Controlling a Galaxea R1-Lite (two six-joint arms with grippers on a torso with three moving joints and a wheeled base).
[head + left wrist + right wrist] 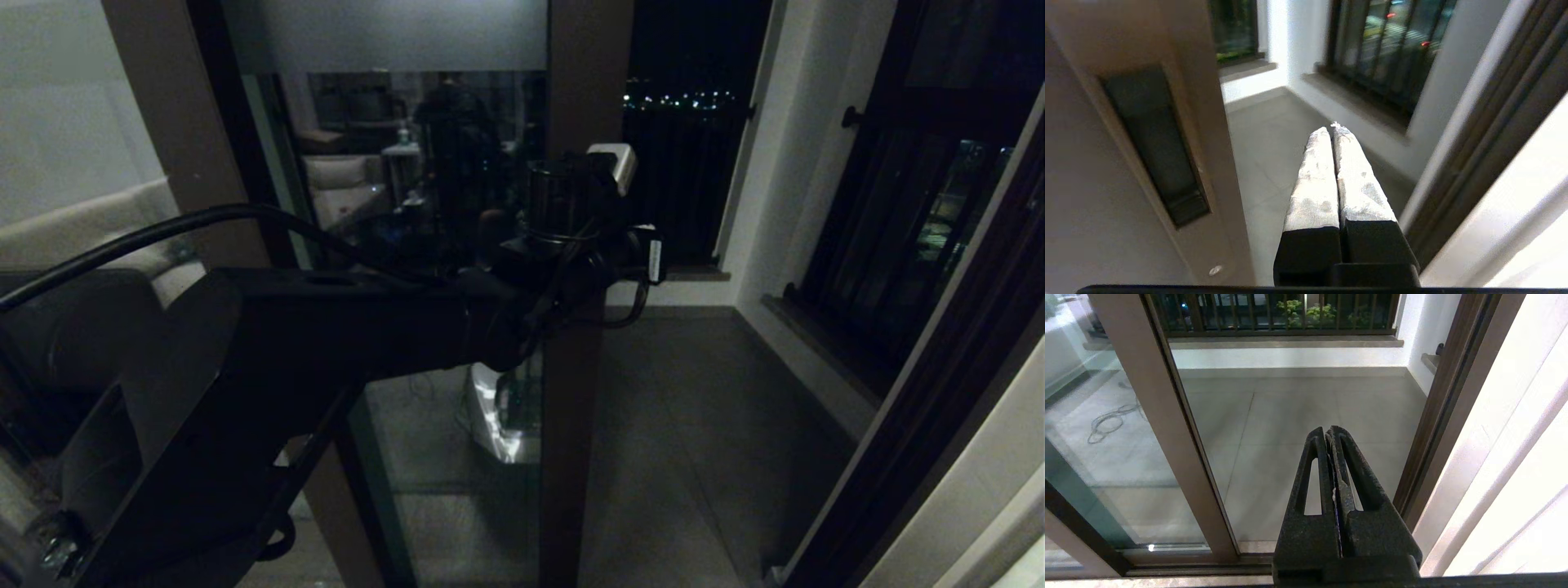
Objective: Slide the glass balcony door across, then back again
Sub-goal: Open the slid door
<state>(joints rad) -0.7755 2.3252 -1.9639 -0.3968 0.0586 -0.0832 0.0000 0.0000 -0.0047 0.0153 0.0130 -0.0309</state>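
The left gripper (pixel 1331 130) is held beside the glass balcony door (pixel 1180 102), fingers (pixel 1314 179) pressed together, nothing grasped.

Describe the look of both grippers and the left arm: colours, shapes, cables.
The left gripper has two tapering fingers wrapped in scuffed white tape on a black base. The right gripper is bare black, its fingers slotted and tapering. The left arm is boxy and black, with black cables looping along it.

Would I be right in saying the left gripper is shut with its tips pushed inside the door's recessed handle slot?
Not quite. The left gripper is shut, but its tips sit beside the glass balcony door, outside the handle slot, pointing toward the balcony floor, as the left wrist view shows.
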